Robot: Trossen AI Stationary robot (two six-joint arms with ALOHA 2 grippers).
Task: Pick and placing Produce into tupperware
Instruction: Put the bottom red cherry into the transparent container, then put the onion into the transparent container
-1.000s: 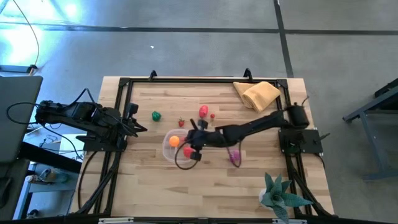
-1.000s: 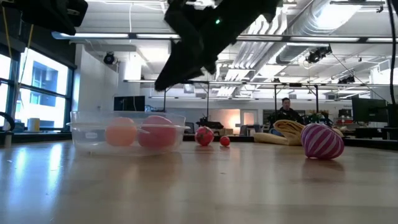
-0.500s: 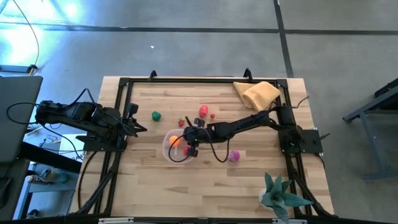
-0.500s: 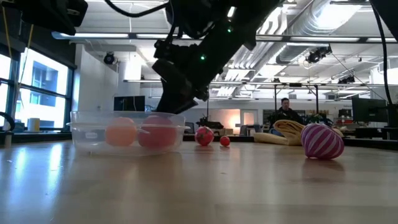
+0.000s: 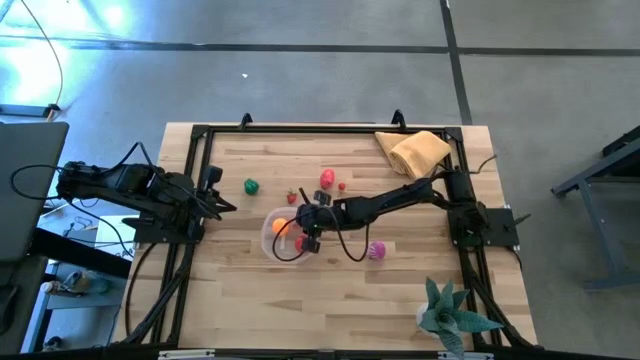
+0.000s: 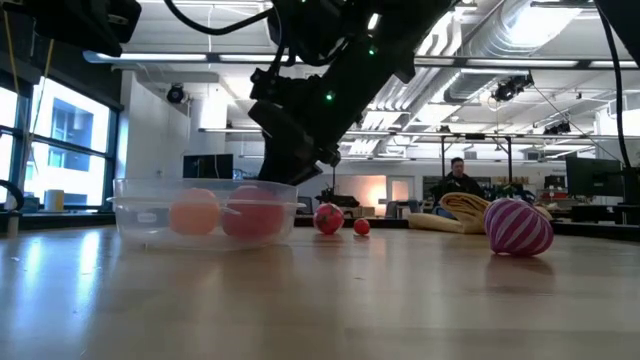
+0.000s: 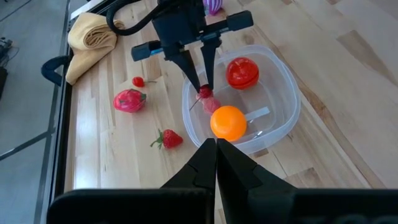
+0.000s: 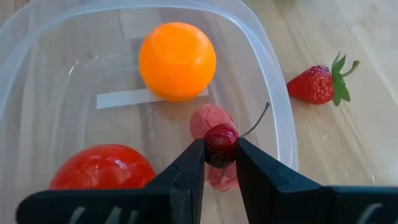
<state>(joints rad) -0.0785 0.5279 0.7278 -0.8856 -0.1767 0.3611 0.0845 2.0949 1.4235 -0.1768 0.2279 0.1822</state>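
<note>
The tupperware (image 5: 276,236) is a clear squarish container near the table's middle; an orange ball (image 8: 177,60) and a red tomato (image 8: 102,171) lie on its floor. My right gripper (image 8: 221,152) reaches into it from above, shut on a dark red cherry (image 8: 221,143); the left wrist view shows this too, right gripper (image 7: 202,87). More produce rests on the wood: a strawberry (image 5: 292,197), a green piece (image 5: 251,186), a pink fruit (image 5: 327,179), a small red piece (image 5: 342,186) and a pink-striped one (image 5: 376,250). My left gripper (image 7: 216,149) waits shut at the table's left side. My right gripper pinches the cherry's round body (image 8: 221,138) between its two fingertips, one finger (image 8: 189,165) on each side. The fingers come from above, slanting down into the container (image 7: 249,99). The cherry is lifted clear of the container's floor, and its thin stem (image 8: 256,119) sticks out sideways.
A tan cloth (image 5: 413,152) lies at the far right corner and a teal spiky plant (image 5: 450,315) at the near right corner. A black frame (image 5: 195,180) borders the table. A person (image 6: 460,180) sits in the room behind.
My right gripper has moved slightly toward the table's left and far edges and come down, from above the container's near side to inside its rim, still shut on the cherry. The arm no longer covers the pink-striped piece.
</note>
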